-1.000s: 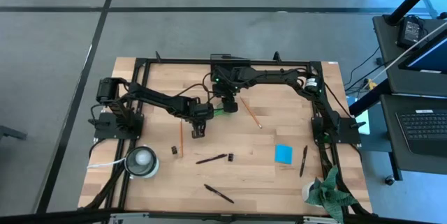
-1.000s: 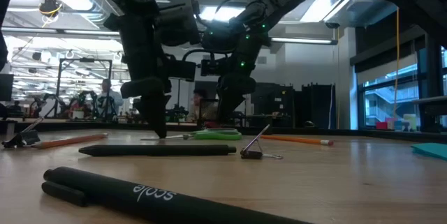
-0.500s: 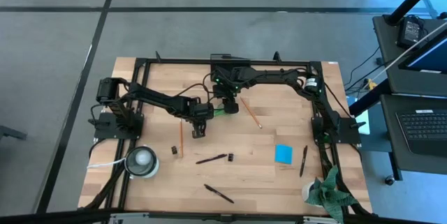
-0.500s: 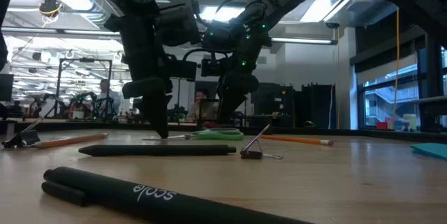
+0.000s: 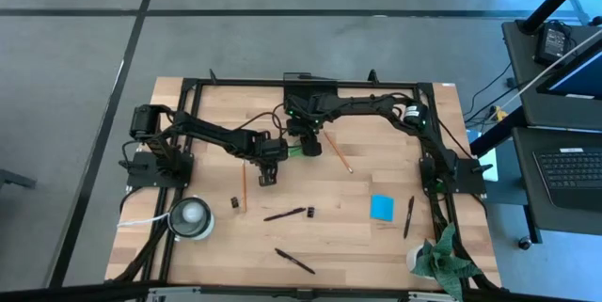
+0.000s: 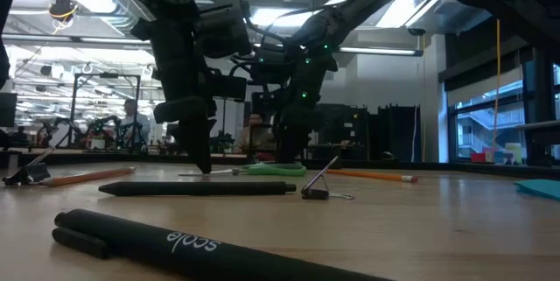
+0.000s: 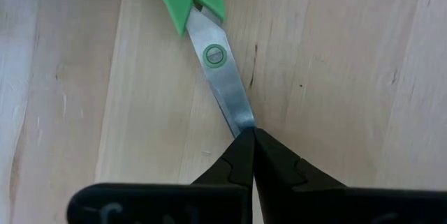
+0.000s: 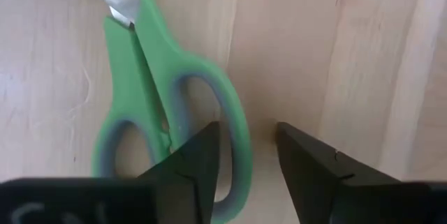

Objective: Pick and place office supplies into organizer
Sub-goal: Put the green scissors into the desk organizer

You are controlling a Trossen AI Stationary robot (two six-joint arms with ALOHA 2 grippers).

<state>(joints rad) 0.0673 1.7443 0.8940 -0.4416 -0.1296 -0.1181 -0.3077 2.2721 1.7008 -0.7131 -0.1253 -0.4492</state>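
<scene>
Green-handled scissors [image 5: 294, 151] lie flat on the wooden table near its middle, blades closed. My left gripper [image 5: 267, 172] is shut at their blade tip and points steeply down. My right gripper [image 8: 244, 144] is open low over the handles. One finger [image 8: 199, 158] stands over the outer handle loop [image 8: 234, 123] and the other [image 8: 311, 165] over bare wood beside it. The organizer [image 5: 310, 79] seems to be the small black rectangle at the table's far edge, partly behind the right arm. My left gripper's shut fingertips [image 7: 244, 147] sit on the tip end of the closed blades [image 7: 237, 116], coming from above at a steep slant along the blades. The very tip is hidden under them. The scissors lie flat on the table. My right gripper straddles the loop's outer band; whether it touches, I cannot tell.
Two pencils [image 5: 244, 187] [image 5: 337, 154] lie either side of the scissors. Pens [image 5: 285, 214] [image 5: 294, 261] [image 5: 409, 215], black clips [image 5: 235, 202] [image 5: 309, 212] and a blue note pad [image 5: 382, 207] are nearer the front. A white roll [image 5: 191, 215] sits front left, a green potted plant front right.
My right gripper has sunk toward the scissors' handles, still open. My left gripper and the scissors have kept still.
</scene>
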